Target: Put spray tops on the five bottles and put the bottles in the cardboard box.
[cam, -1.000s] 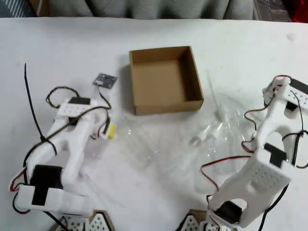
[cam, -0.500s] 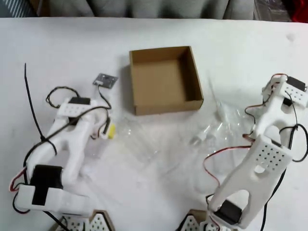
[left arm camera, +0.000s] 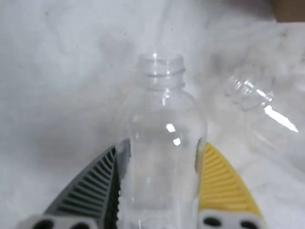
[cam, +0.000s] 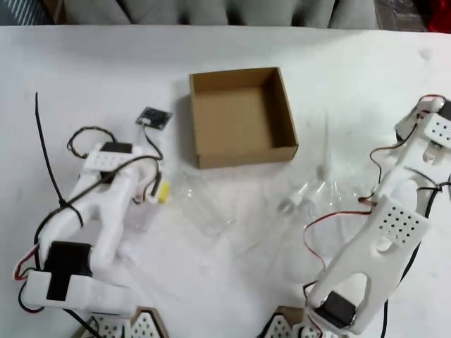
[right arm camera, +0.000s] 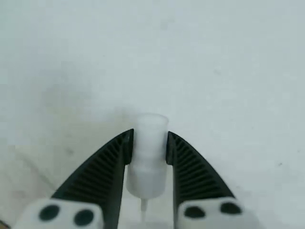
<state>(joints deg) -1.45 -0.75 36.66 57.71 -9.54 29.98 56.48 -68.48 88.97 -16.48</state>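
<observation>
High view shows the right arm swung outward since a second ago, its wrist end now closer to the edge of the tabletop and farther from the loose spray tops that lie on the cloth. The thin tube standing up near those tops has shifted a little too, and the small square plate beyond the left arm has turned from pale to dark. The left arm itself has not moved, and the cardboard box sits where it was, open side up, ahead of both arms and between them. Right wrist view has the right claw closed on a white spray top: the top stands upright between the two black fingers, its cap poking out past their tips and its thin stem running back toward the wrist. Left wrist view has the left claw gripping a clear bottle by its body, the grey finger on one side and the yellow finger on the other, both touching the plastic. That bottle's open neck points away from the claw and carries no top. A second bottle, also open, lies just beside it on the yellow finger's side.
</observation>
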